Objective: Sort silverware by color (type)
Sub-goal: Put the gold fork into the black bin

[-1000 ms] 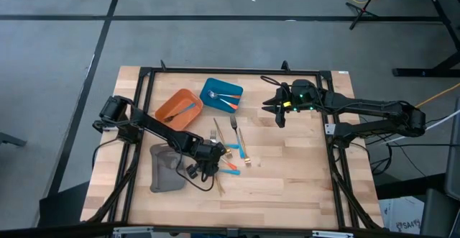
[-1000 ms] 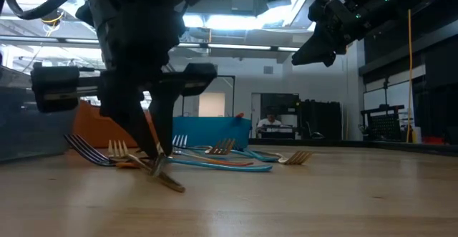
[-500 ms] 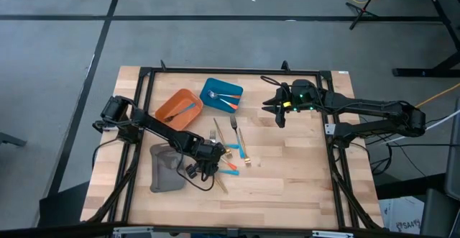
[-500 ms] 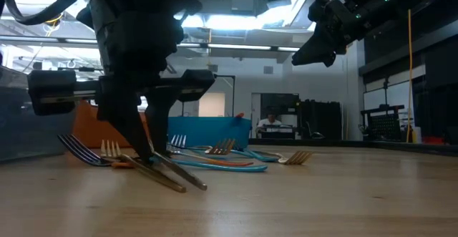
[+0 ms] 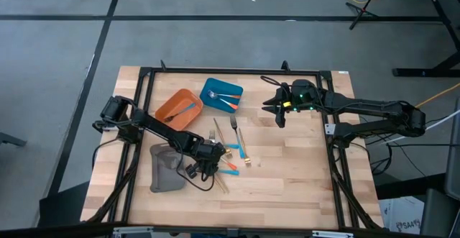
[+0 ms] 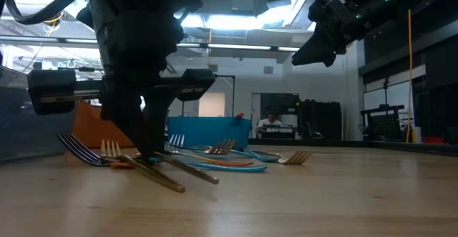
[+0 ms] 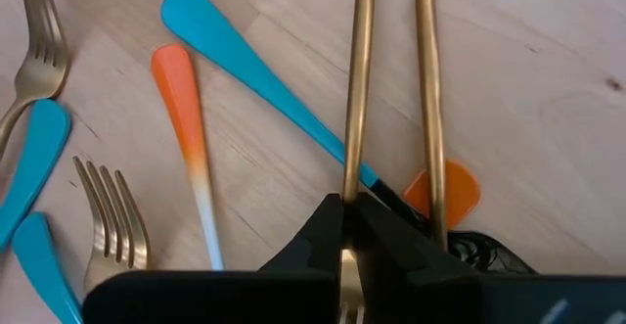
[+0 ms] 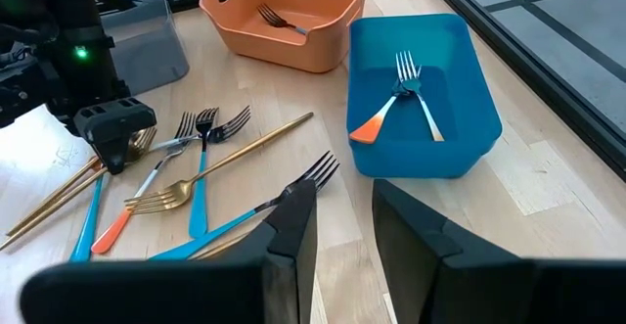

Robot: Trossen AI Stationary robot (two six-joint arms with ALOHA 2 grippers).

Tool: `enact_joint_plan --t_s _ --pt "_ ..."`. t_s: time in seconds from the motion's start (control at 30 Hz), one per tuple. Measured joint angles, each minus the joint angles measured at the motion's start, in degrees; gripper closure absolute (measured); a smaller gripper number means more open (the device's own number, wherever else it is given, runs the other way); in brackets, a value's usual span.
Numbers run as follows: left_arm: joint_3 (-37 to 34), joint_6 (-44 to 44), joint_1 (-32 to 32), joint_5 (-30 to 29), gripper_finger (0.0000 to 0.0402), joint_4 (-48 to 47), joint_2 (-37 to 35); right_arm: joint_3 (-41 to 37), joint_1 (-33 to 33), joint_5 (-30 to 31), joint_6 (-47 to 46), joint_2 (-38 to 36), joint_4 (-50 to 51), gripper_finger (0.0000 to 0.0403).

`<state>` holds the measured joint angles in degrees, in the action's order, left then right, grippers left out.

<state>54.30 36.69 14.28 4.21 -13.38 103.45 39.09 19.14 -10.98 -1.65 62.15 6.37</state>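
Your left gripper [image 5: 208,159] is pinched on one of two slim gold handles [image 7: 358,89] lying side by side on the bare wood; the second gold handle [image 7: 426,99] runs just beside it, at about 3 o'clock of the first in the left wrist view. Around them you have a loose scatter of silverware [image 5: 231,146]: the wrist view shows three glossy blue handles, two orange ones and two gold fork heads. From the gripper, the scatter spreads toward 1 and 2 o'clock on the table [image 5: 287,180].

At 11 o'clock sits the orange tray [image 5: 177,107] holding one fork; at 12 o'clock the blue tray [image 5: 221,95] holds two pieces. The soft grey tray [image 5: 164,170] lies at 9 o'clock.

Your right gripper [image 5: 279,112] hovers above the table at 2 o'clock, fingers spread and empty.
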Motion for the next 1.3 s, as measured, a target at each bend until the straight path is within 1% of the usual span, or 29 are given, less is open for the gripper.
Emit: enact_joint_plan --t_s 0.1,0.23,0.47,0.6,0.97,1.13,1.3 --pt "0.6 -0.2 0.0 -0.6 0.0391 -0.1 -0.6 0.0 0.0 0.0 0.0 0.0 0.0 0.0311" --pt "1.8 -0.6 0.0 -0.6 0.0391 0.4 -3.4 0.0 0.0 0.0 0.0 0.0 0.0 0.0311" --pt "2.8 -5.9 0.0 -0.6 0.0391 -0.1 -10.2 0.0 0.0 0.0 0.0 0.0 0.2 0.0311" --pt "2.8 -10.5 0.3 -0.2 0.0391 -3.5 -15.6 0.0 0.0 0.0 0.0 0.0 0.2 0.0311" --pt "2.7 -19.9 3.5 -0.1 0.0391 -19.4 -29.5 0.0 0.0 0.0 0.0 0.0 0.2 0.0311" --pt "-0.2 -23.1 5.4 -0.1 0.0391 -19.7 -33.7 0.0 0.0 0.0 -0.1 0.0 0.2 0.0311" --pt "-5.6 -27.1 7.6 0.0 0.0391 -19.6 -36.8 0.0 0.0 0.0 -0.3 0.0 0.2 0.0311"
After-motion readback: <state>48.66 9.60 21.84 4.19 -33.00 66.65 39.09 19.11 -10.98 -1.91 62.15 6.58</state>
